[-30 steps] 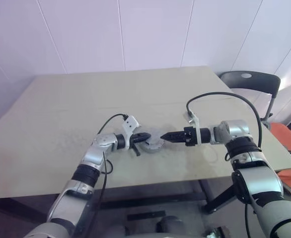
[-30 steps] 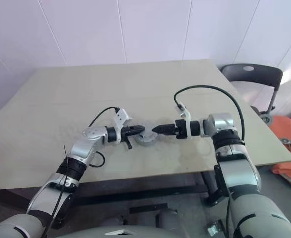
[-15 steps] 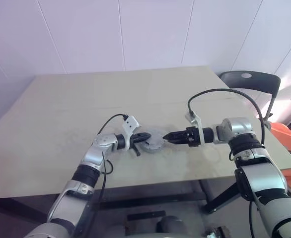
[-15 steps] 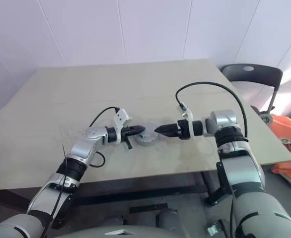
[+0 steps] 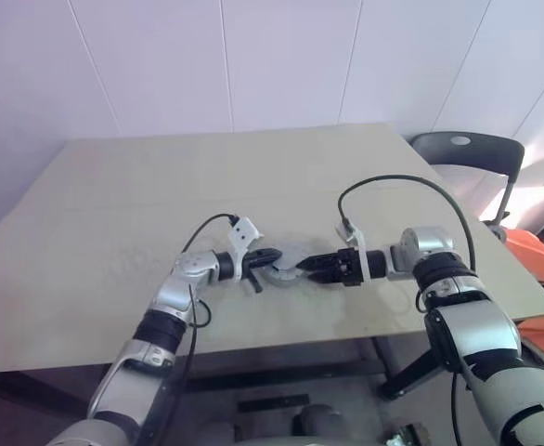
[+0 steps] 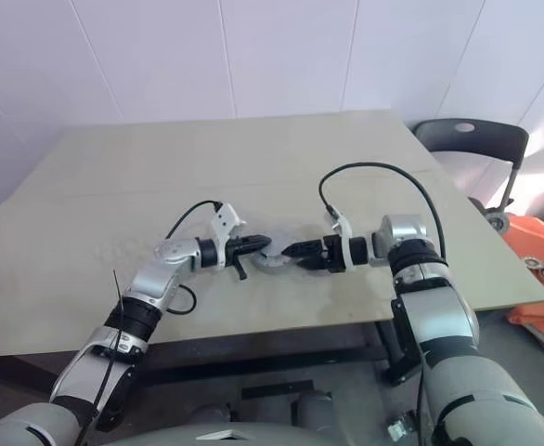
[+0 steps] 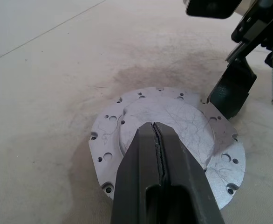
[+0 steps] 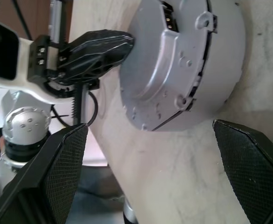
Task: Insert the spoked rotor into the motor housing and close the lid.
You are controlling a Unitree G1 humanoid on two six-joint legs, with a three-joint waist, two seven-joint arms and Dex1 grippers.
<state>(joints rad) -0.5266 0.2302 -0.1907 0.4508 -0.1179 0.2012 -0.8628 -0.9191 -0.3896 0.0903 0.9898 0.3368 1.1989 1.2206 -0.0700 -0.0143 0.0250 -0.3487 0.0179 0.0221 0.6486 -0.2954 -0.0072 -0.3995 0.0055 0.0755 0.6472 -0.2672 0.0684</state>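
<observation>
Motor housing (image 7: 169, 140): silver flanged puck flat on the table (image 5: 114, 204), near its front edge. Left gripper (image 7: 157, 135): clenched, empty, tip over the housing's top. Right gripper (image 8: 150, 154): released, fingers spread, housing at its 12 o'clock.

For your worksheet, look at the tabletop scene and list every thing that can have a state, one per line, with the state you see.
motor housing: lying flat on the table, silvery cover face up, closed.
left gripper: shut, tips resting over the housing's raised centre.
right gripper: open, fingers spread to either side of the housing, not closed on it.
table: bare pale surface, scuffed dark around the housing.
chair: standing beyond the table's right corner, unoccupied.
</observation>
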